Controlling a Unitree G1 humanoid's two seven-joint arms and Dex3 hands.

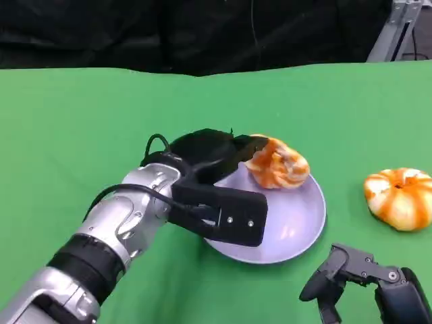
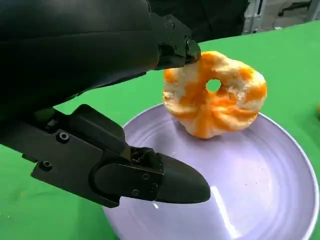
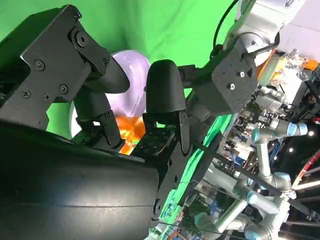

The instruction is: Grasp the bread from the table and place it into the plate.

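The left hand (image 2: 150, 120) holds the bread (image 2: 215, 95) by its upper edge, its lower edge resting on the plate (image 2: 260, 200), so the placing step seemingly needs only a release; the right hand (image 1: 364, 280) hovers empty above the surface (image 1: 67, 135).

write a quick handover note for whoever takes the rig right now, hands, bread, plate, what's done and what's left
Left robot hand: over the plate, a fingertip touching the bread, whether it grips it is unclear.
Right robot hand: low near the table edge, holding nothing, fingers apart.
Bread: standing on edge at the far side of the lavender plate.
A second orange-and-white bread lies on the green table, right of the plate.
Done: bread is in the plate.
Left: let go and pull the left arm back.
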